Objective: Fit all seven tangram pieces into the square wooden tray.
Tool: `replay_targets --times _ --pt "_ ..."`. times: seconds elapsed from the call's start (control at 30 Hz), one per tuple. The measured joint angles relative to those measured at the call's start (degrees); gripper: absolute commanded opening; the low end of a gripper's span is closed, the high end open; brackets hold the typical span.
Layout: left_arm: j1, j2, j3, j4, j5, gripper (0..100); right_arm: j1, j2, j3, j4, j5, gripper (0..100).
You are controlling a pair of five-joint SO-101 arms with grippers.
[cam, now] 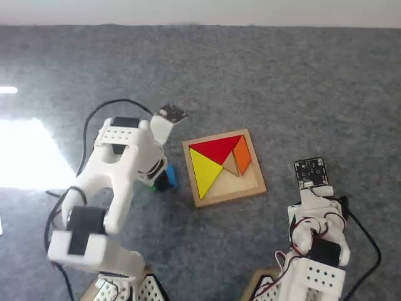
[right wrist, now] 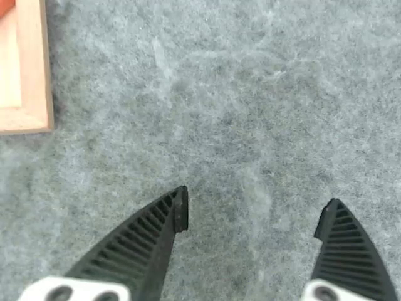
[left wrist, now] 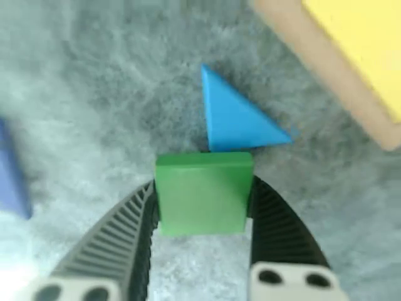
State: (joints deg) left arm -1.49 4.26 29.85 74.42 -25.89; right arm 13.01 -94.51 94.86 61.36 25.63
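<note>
Beyond the left gripper's (left wrist: 203,187) jaws, the tray (cam: 233,195) holds a red triangle (cam: 218,148), a yellow triangle (cam: 203,170), an orange piece (cam: 243,155) and a small brown triangle, so three seem left to fit. Those jaws clamp the green square (left wrist: 202,194), with a blue triangle (left wrist: 235,122) just past their tips. The right gripper's (right wrist: 255,204) jaws gape wide, holding nothing.

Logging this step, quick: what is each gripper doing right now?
Left gripper: closed on the green square piece.
Right gripper: open, holding nothing.
</note>
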Motion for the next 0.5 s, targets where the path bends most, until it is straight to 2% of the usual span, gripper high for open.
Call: replay_targets --times 0.13,0.23,0.4,0.5 --pt "4.31 -8.53 -3.34 5.27 2.46 1 0.0 0.0 0.0 0.0 0.0 32.9" --pt "11.43 -14.15 -4.04 8.0 6.77 1 0.0 0.0 0.0 0.0 0.0 32.9" --pt "25.32 -13.98 -4.4 6.24 16.53 1 0.0 0.0 0.0 0.0 0.0 32.9" --pt "29.19 -9.14 -6.24 3.25 21.98 1 0.0 0.0 0.0 0.0 0.0 32.9"
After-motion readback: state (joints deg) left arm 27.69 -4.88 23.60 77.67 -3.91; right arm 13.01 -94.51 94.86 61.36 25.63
